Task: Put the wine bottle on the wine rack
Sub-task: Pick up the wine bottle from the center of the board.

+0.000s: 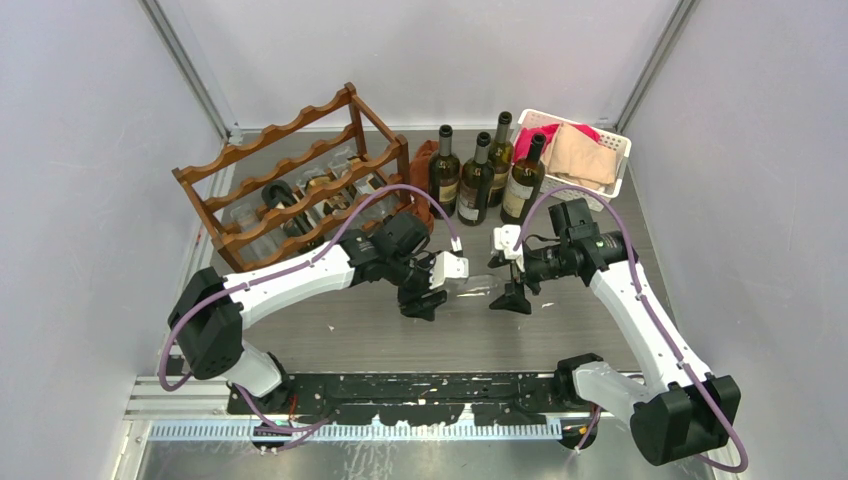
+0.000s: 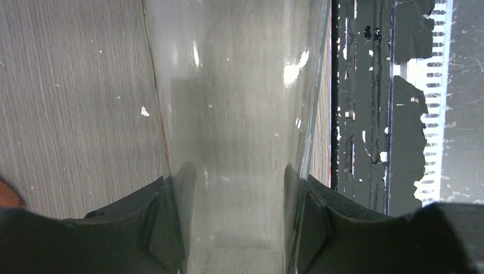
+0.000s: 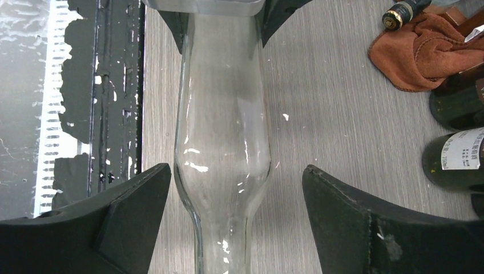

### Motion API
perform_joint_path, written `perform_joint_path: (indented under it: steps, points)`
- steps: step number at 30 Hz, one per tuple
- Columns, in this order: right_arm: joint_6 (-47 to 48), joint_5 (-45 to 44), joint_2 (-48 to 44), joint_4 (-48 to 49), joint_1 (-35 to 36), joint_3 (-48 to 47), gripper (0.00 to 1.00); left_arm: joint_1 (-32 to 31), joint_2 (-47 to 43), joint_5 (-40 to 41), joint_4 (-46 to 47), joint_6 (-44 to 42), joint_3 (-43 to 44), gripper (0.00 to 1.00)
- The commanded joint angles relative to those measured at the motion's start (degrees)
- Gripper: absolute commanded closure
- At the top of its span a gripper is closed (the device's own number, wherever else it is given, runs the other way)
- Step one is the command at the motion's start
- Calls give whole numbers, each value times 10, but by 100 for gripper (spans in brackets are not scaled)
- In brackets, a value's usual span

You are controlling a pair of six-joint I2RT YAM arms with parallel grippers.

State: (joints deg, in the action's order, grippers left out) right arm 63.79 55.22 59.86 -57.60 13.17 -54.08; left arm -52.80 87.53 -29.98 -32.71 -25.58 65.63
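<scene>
The left end effector (image 1: 428, 287) clamps the clear wine bottle (image 1: 476, 290); the right end effector (image 1: 511, 296) straddles its neck, spread apart. Moving it onto the wine rack (image 1: 300, 170) is not yet done.

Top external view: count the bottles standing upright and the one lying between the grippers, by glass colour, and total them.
Dark bottles: 4
Clear bottle: 1
Total: 5
</scene>
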Motion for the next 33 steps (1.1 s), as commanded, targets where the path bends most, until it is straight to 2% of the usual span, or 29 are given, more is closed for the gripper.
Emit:
perform_joint_path:
  steps: [1, 5, 10, 12, 13, 16, 19, 20, 22, 28, 30, 33]
  points:
    - [-16, 6, -14, 22, 3, 0, 13, -2, -17, -15, 21, -10, 24, 100]
    - [5, 14, -15, 7, 3, 4, 22, -2, -20, -15, 22, -10, 24, 100]
    - [30, 20, -17, -9, 3, 11, 25, -3, -22, -14, 24, -10, 21, 100]
    - [31, 23, -17, -11, 3, 11, 30, -3, -23, -12, 26, -8, 20, 100]
    - [32, 25, -18, -13, 3, 10, 36, -3, -23, -10, 27, -6, 20, 100]
    - [32, 33, -18, -16, 3, 10, 74, -4, -21, -3, 31, -3, 18, 100]
    - [32, 39, -20, -23, 3, 7, 92, -4, -20, 3, 37, 4, 17, 97]
    - [32, 42, -21, -27, 3, 5, 96, -4, -18, 3, 37, 7, 18, 91]
    - [28, 44, -22, -33, 4, 0, 99, -4, -14, 6, 38, 17, 16, 76]
    - [-58, 34, -42, 20, 3, 7, 99, -4, -22, 8, 56, 34, -10, 17]
    - [-87, 26, -52, 43, 3, 16, 99, -4, -38, 13, 75, 39, -27, 5]
    - [-113, 21, -64, 64, 3, 26, 99, -4, -61, 22, 93, 43, -50, 0]
